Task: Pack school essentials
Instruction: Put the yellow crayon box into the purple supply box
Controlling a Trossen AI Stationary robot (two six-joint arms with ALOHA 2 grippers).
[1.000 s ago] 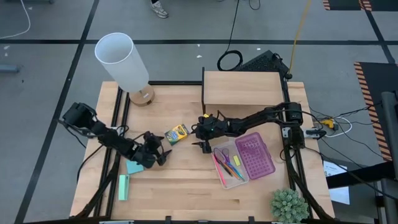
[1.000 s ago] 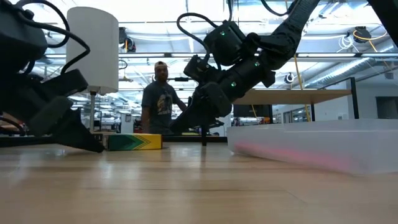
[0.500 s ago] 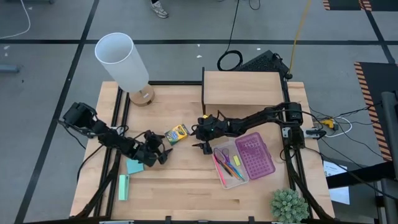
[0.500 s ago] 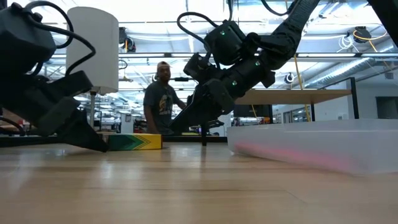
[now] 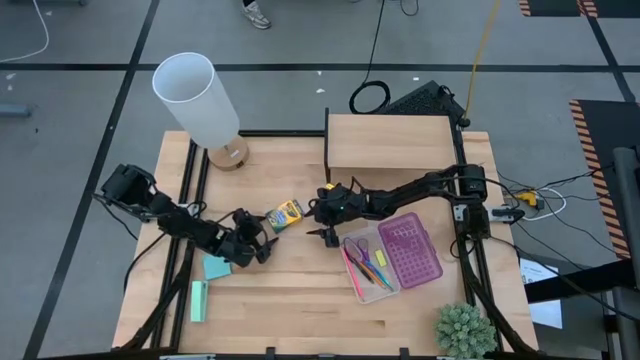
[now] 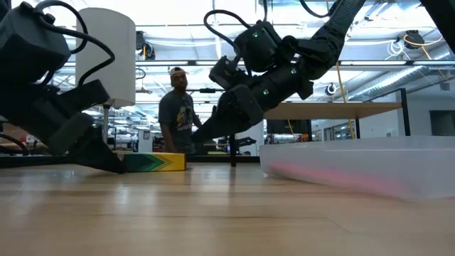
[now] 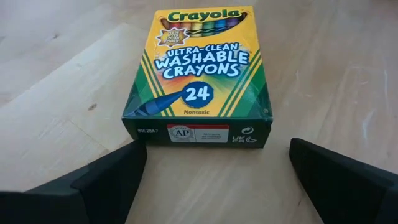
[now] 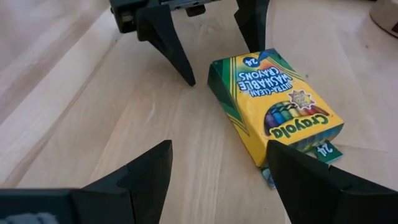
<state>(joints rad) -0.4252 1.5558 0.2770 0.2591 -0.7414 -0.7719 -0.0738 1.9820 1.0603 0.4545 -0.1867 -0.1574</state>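
Note:
The yellow crayon box lies flat on its broad back on the table, between my two grippers. My left gripper is open just to its near left. In the left wrist view the box's green bottom end faces the gap between that gripper's fingertips. My right gripper is open to the box's right, a little above the table, and the box lies just beyond its fingers. Neither gripper touches the box. A light-blue note pad lies flat near the left arm.
A clear tray at the near right holds pens and purple-handled scissors, with a pink lid beside it. There is a white lamp at the far left, a raised wooden shelf at the far middle, a green strip and a plant.
My left gripper has edged a little toward the crayon box. The crayon box has not moved. Beyond the table a person has shifted.

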